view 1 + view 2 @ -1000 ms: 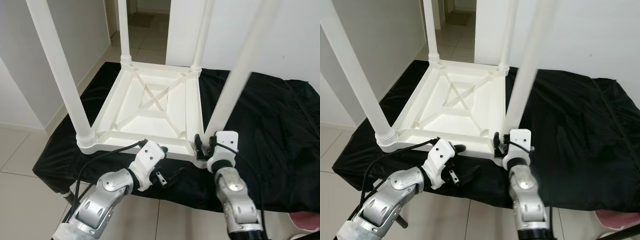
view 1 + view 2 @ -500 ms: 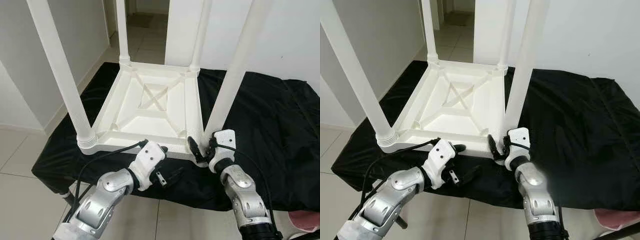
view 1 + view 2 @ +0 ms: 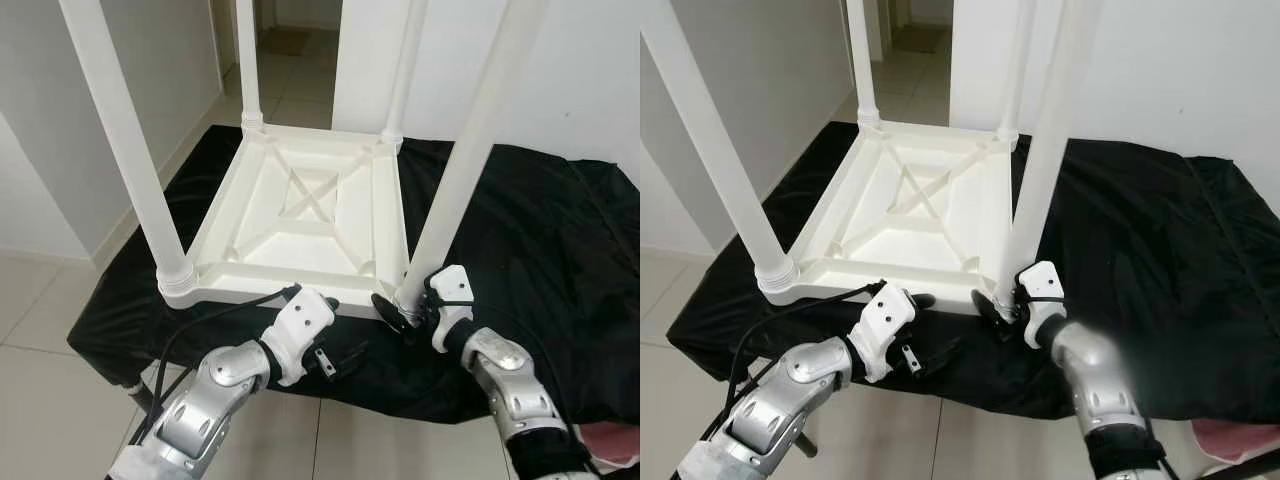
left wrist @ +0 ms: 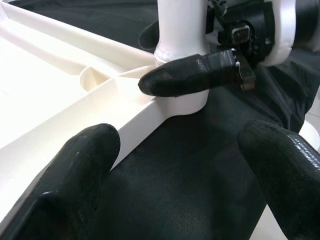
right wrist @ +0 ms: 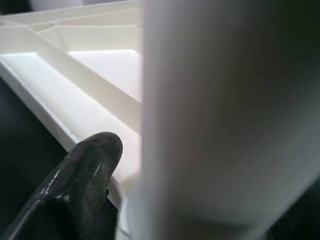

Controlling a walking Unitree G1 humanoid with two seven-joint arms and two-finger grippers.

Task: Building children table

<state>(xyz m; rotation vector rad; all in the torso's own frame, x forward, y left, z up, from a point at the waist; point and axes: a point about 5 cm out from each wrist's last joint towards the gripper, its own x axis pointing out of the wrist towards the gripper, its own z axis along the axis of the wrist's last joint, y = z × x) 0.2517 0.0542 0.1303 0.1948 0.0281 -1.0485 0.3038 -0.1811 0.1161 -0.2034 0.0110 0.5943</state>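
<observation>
The white children's table (image 3: 310, 215) lay upside down on a black cloth (image 3: 520, 230) that covered a low table, with four legs standing up from its corners. The near right leg (image 3: 465, 160) rose almost upright, its long axis leaning slightly, and its base sat in the corner socket. The right gripper (image 3: 398, 312) was at that base, its jaws set around the leg's foot, one finger (image 4: 190, 76) lying across the collar; it looked open, not clamped on the leg. The left gripper (image 3: 338, 352) hovered just in front of the table's near rim, jaws spread and holding nothing. The right arm was the nearer to the leg. No writing or brand could be read.
</observation>
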